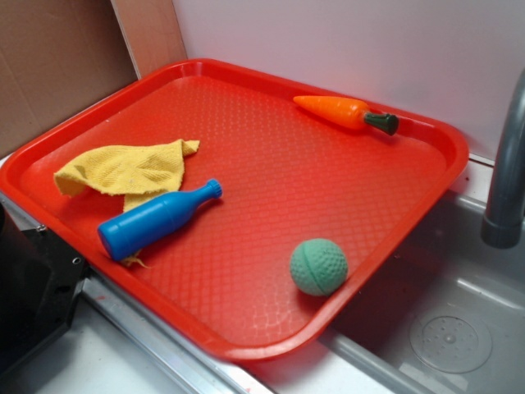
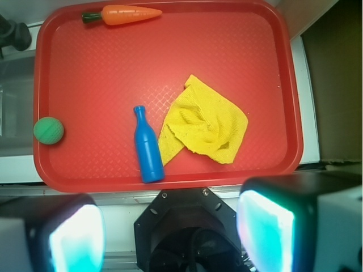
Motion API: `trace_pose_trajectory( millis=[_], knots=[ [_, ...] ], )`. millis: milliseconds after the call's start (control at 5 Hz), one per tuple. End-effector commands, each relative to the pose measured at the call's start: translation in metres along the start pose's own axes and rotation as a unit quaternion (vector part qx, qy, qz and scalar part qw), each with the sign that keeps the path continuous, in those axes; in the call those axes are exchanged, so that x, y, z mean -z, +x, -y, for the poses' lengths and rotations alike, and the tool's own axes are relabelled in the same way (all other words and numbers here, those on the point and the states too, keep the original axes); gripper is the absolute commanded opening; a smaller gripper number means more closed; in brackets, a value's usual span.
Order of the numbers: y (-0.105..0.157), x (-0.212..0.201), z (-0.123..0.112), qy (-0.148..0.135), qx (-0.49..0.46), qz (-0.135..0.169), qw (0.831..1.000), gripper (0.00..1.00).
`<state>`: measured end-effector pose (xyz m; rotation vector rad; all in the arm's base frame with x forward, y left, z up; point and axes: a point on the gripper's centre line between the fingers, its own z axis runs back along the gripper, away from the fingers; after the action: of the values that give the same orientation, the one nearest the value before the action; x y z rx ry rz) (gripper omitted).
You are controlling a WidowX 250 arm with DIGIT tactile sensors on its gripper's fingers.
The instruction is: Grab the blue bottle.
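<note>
Looking into the red tray, you are seeing four things lying on its textured floor: the blue bottle, a yellow cloth, an orange carrot and a green ball. The bottle is lying on its side near the tray's front-left rim in the exterior view, its flat base toward that rim and its narrow neck pointing inward toward the middle of the tray, so its long axis is running diagonally up and to the right. In the wrist view the same bottle is lying almost straight up the frame, neck away from the camera, base just short of the near rim. The cloth is sitting crumpled just beside the bottle, its edge touching or tucked slightly under the body. The carrot is resting along the far rim, well apart from the bottle, and the ball is sitting against one side rim. The tray is resting on the counter beside a grey sink. Your gripper is hanging above the tray's near edge with its two fingers spread wide apart, holding nothing and clear of the bottle.
</note>
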<state>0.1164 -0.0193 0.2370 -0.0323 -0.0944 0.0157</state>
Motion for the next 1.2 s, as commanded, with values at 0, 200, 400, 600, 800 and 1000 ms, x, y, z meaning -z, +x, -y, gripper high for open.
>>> trace_pose_trajectory(
  millis=[0,200,400,600,800,1000],
  knots=[
    [0.0,0.0,0.0,0.0,0.0,0.0,1.0,1.0],
    [0.003,0.006,0.0,-0.004,-0.021,0.009,1.0,1.0],
    [0.006,0.018,0.0,-0.001,-0.04,0.012,0.999,1.0],
    [0.007,0.034,0.002,-0.008,-0.064,0.014,0.998,1.0],
    [0.004,0.063,0.008,-0.002,-0.09,0.012,0.996,1.0],
    [0.0,0.086,0.014,0.004,-0.082,0.004,0.997,1.0]
  ],
)
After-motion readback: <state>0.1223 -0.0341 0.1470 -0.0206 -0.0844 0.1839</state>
